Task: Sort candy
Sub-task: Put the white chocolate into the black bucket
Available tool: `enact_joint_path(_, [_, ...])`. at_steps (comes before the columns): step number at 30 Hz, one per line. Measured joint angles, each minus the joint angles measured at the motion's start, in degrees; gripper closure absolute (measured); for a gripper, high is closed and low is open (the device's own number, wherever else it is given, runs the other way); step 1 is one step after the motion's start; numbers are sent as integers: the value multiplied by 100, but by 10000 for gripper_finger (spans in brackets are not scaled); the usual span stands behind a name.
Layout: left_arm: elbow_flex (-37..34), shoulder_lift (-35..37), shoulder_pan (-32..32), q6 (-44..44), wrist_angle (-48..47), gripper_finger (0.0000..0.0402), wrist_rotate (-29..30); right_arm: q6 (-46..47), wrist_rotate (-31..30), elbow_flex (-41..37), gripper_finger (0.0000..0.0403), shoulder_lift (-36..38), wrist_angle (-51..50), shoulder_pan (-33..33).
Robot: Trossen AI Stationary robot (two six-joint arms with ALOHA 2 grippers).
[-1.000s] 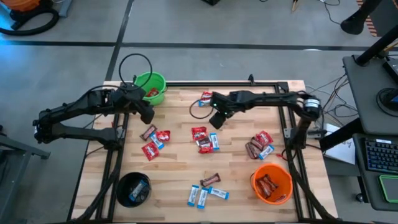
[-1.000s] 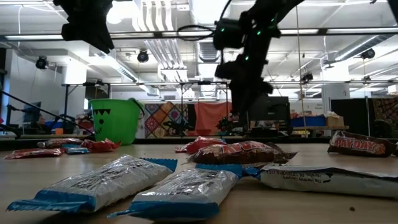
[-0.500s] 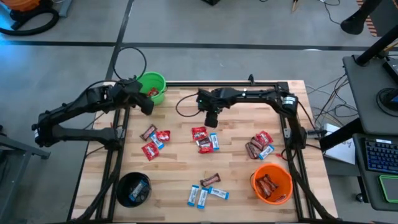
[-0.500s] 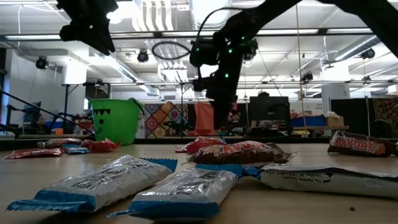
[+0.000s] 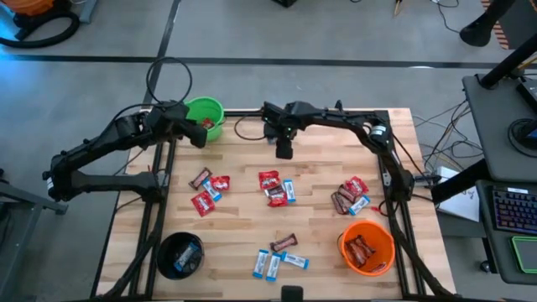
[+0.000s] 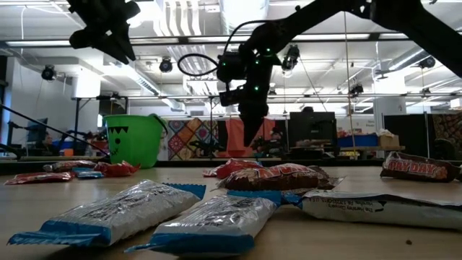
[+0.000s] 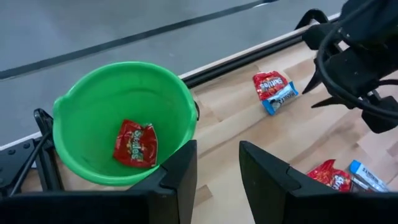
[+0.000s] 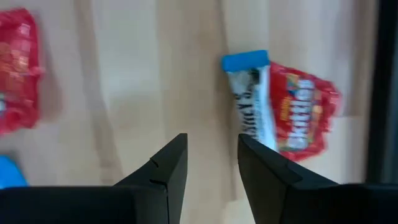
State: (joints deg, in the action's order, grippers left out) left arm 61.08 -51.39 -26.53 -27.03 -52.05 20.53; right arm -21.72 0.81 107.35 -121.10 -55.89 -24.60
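Both grippers are hanging in the air with their jaws parted and nothing between them. The left gripper (image 5: 200,134) is hovering just beside the green bucket (image 7: 93,99), which is holding one red packet (image 7: 135,143) at the bottom. The right gripper (image 5: 284,151) is pointing down over the far part of the tabletop (image 5: 243,210), near a red packet and blue-and-white packet lying together (image 8: 280,115); from above, its arm is hiding most of that pair.

The rest of the candy is sitting in loose clumps: red, blue-and-white and brown pieces in the middle (image 5: 275,188), another bunch toward the left (image 5: 208,189), one toward the right (image 5: 351,195), and a few near the front edge (image 5: 277,258). The wrappers are too small from overhead for reading any print.

The orange bucket (image 5: 367,248) is showing brown bars inside, and the black bucket (image 5: 180,254) a blue-and-white packet.
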Motion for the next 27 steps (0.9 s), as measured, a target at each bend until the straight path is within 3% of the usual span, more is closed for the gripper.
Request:
enact_joint_path(3, [0,2,-17,0,-2,299,7,40,235,103,269,-90,-141,-54])
enact_joint_path(27, [0,2,-21,-1,-28,299,61,-465,222,48,241,-291,380,-463])
